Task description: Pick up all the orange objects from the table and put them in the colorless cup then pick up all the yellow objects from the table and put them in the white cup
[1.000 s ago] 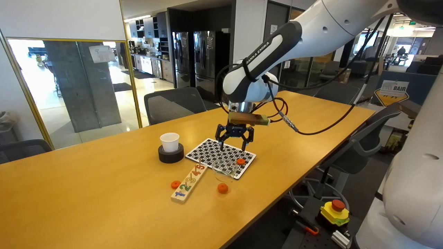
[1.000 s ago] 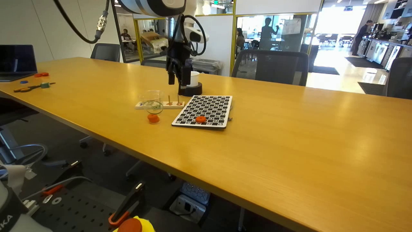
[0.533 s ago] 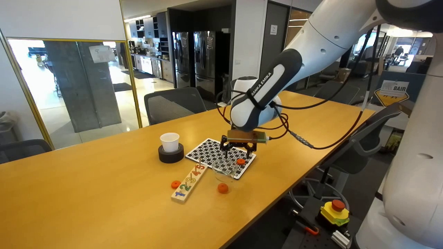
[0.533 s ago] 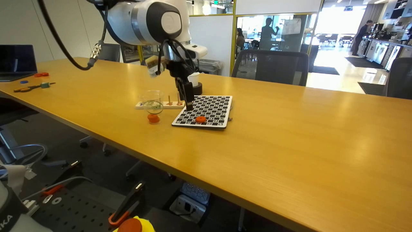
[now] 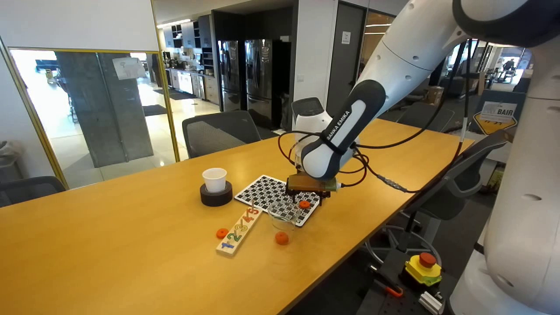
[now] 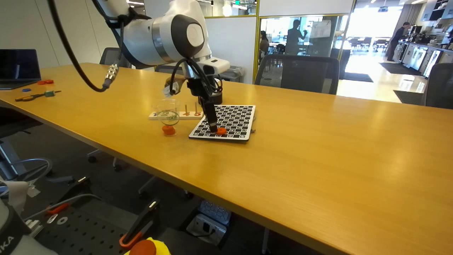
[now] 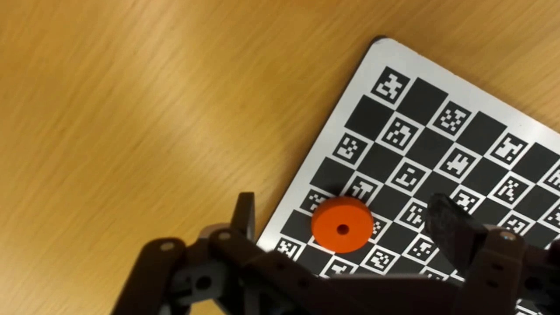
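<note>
Wood-topped bench, long, glossy, yellow-brown, bearing: checkered board, black and white, flat, with an orange piece on it near the edge; number strip, pegged, its end just beside the board; further orange piece alongside the strip, touching or apart cannot be told; clear cup, with a third orange piece showing low within its outline in both exterior views; white cup, upright, black ring at its foot; well apart from these, in an exterior view, laptop, pliers and green block. Room: mesh-backed chairs along the bench; tall dark fridges; grey column; grey bin; dark figure behind glass; person at a counter; stop button, red on yellow, beside the bench. Gripping end: jaws wide apart, astride the board's orange piece in the wrist view, with space to either side; whether they touch the board cannot be told. Differences from the earlier frames: arm lower; jaws come down from higher up to the orange piece on the board; white cup, partly visible before in an exterior view, now screened by the arm there, black ring partly showing; strip, board, cups and all three orange pieces in the same places as before
</note>
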